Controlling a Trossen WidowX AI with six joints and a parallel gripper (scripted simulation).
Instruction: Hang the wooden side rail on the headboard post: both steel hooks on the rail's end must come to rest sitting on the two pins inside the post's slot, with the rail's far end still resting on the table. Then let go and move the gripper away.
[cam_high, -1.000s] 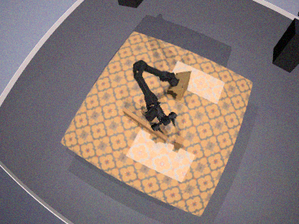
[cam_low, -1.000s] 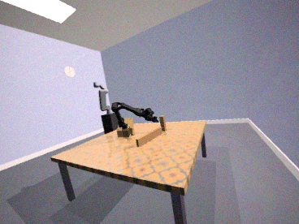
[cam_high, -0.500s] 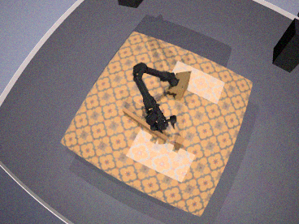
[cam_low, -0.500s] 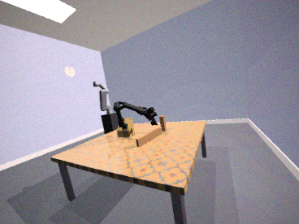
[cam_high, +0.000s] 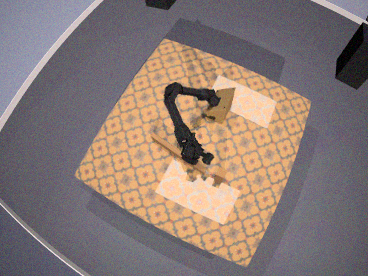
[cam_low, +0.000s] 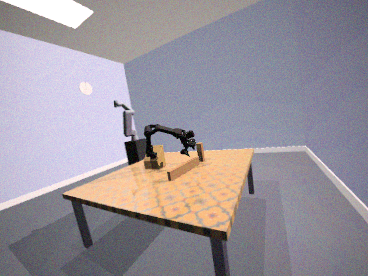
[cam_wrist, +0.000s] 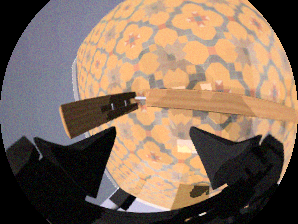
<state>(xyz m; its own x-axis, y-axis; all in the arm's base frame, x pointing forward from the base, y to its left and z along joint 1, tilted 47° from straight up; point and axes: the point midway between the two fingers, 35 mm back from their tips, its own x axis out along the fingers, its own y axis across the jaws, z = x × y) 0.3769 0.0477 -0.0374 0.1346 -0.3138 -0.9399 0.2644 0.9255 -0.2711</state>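
Note:
The wooden side rail (cam_high: 162, 141) (cam_low: 182, 169) (cam_wrist: 213, 103) lies low across the table's middle. One end meets the darker headboard post (cam_high: 219, 176) (cam_low: 200, 151) (cam_wrist: 93, 115) at its slot. The hooks and pins are too small to tell apart. The rail's other end rests on the table. My gripper (cam_high: 200, 159) (cam_low: 186, 149) (cam_wrist: 154, 131) is open and empty. It hovers above the rail near the post end, with both fingers on the same side and clear of the wood.
The arm's base stands on a wooden block (cam_high: 224, 102) (cam_low: 156, 157) at the back of the patterned table (cam_high: 110, 165). Two pale patches (cam_high: 200, 197) (cam_high: 252, 102) mark the top. Black boxes (cam_high: 355, 57) stand on the floor beyond the table.

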